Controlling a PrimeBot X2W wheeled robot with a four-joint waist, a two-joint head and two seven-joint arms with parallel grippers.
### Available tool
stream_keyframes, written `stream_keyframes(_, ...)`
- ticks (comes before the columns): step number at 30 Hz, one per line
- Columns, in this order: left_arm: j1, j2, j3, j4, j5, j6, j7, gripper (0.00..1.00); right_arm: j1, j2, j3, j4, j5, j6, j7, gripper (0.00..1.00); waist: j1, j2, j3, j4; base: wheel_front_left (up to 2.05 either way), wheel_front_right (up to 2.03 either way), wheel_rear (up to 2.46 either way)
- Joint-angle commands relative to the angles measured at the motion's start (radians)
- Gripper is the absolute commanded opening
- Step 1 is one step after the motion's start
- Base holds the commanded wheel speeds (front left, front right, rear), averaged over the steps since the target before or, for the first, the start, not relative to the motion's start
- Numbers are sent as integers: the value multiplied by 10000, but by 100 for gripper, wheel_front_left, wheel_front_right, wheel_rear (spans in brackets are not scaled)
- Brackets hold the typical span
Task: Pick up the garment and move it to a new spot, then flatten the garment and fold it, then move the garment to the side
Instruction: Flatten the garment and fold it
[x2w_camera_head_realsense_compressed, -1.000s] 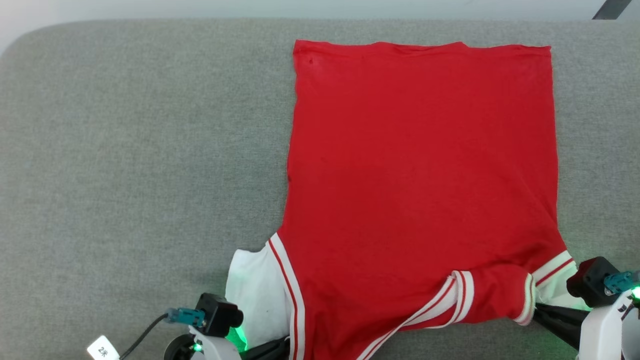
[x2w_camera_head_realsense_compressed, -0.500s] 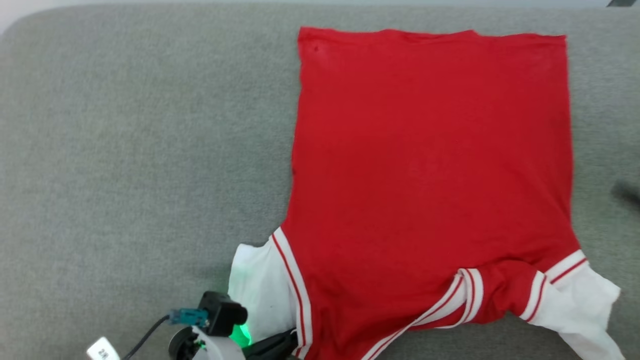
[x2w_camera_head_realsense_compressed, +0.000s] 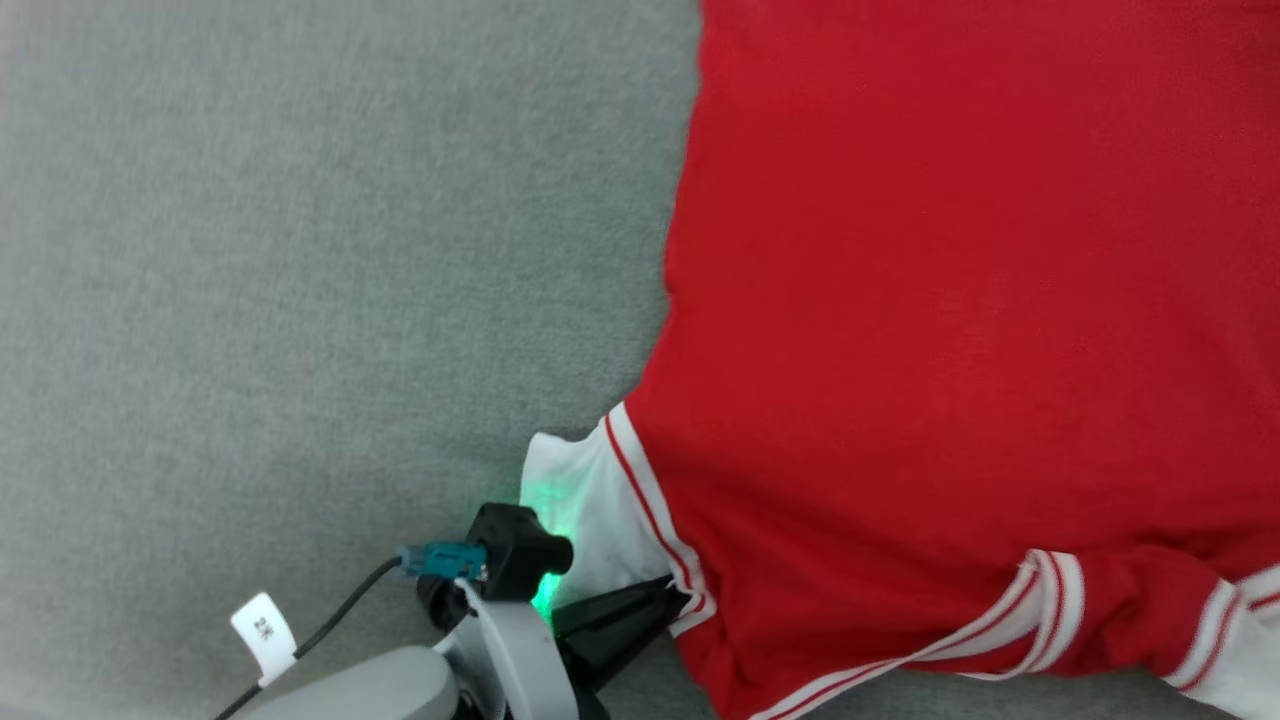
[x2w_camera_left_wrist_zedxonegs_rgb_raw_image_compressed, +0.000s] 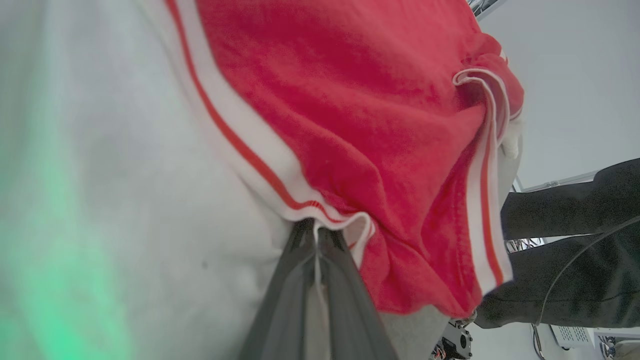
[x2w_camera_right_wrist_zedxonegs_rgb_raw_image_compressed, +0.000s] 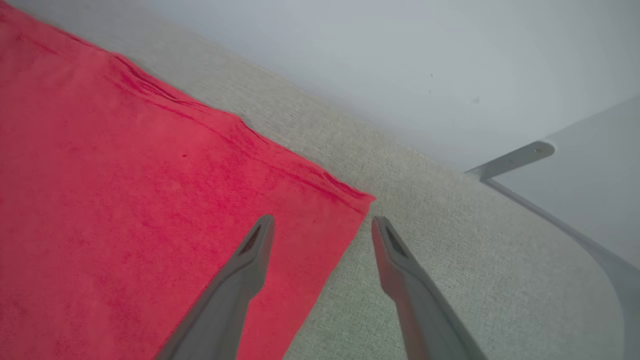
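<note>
Red and white cloth is pinched at the tips of the left gripper (x2w_camera_left_wrist_zedxonegs_rgb_raw_image_compressed: 315, 226). Its two dark fingers (x2w_camera_left_wrist_zedxonegs_rgb_raw_image_compressed: 345, 280) are squeezed tight on the striped edge (x2w_camera_left_wrist_zedxonegs_rgb_raw_image_compressed: 260, 165) of the shirt (x2w_camera_left_wrist_zedxonegs_rgb_raw_image_compressed: 380, 125), right where the white sleeve (x2w_camera_left_wrist_zedxonegs_rgb_raw_image_compressed: 125, 200) meets the red part. In the head view this gripper sits near 6 o'clock, and the shirt spreads away from it toward 1 and 3 o'clock.

The right gripper (x2w_camera_right_wrist_zedxonegs_rgb_raw_image_compressed: 322, 222) has its fingers spread wide and holds nothing. In its own view, one finger is over the red cloth and the other is over the grey table (x2w_camera_right_wrist_zedxonegs_rgb_raw_image_compressed: 450, 210). The far corner (x2w_camera_right_wrist_zedxonegs_rgb_raw_image_compressed: 365, 199) of the shirt lies just past the tips, at 12 o'clock. We cannot tell if the tips touch the cloth.

The shirt lies on the table with its plain red back up. Most of it looks flat and smooth. Down near 5 o'clock in the head view, the neck part is folded over into a bump (x2w_camera_head_realsense_compressed: 1050, 610), with stripes showing.

We think the flattening step is going on, because the shirt is laid out but not yet folded. Next, we think the right gripper needs to come down on that corner and close on it. Then both grippers can pull gently away from each other so the cloth goes smooth. The bump by the neck should be made flat before any fold. The left gripper should not let go too soon, or the edge may slip back.
</note>
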Motion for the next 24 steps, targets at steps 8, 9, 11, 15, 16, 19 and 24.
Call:
stream_keyframes(8,-661,-510,88,1491,-2,7,4,0,-1602,761,303,3583,-281,-15,803,100,0,0,1252,939,0,0,0)
stream_keyframes(9,-667,-497,88,1532,-19,18,3,0,-1689,801,327,3867,-316,-15,917,100,0,0,1270,942,0,0,0)
stream_keyframes(11,-712,-472,104,1595,-53,-7,-39,0,-1673,957,450,4345,-329,-15,1134,100,0,0,1305,925,0,0,0)
stream_keyframes(15,-785,-450,167,1711,-53,-11,-168,0,-1678,1254,618,4709,-145,-13,1121,62,0,0,1294,851,0,0,0)
stream_keyframes(16,-778,-447,178,1762,-52,-20,-206,0,-1674,1318,626,4818,-71,-12,1125,33,0,0,1242,826,0,0,0)
stream_keyframes(19,-710,-406,241,1816,-66,-27,-363,0,-1641,1391,765,4911,69,-4,1024,0,0,0,1013,756,0,0,0)
stream_keyframes(24,-421,-319,434,1826,-211,-46,-673,0,-1472,1117,944,4620,470,-13,516,0,0,0,399,628,0,0,0)
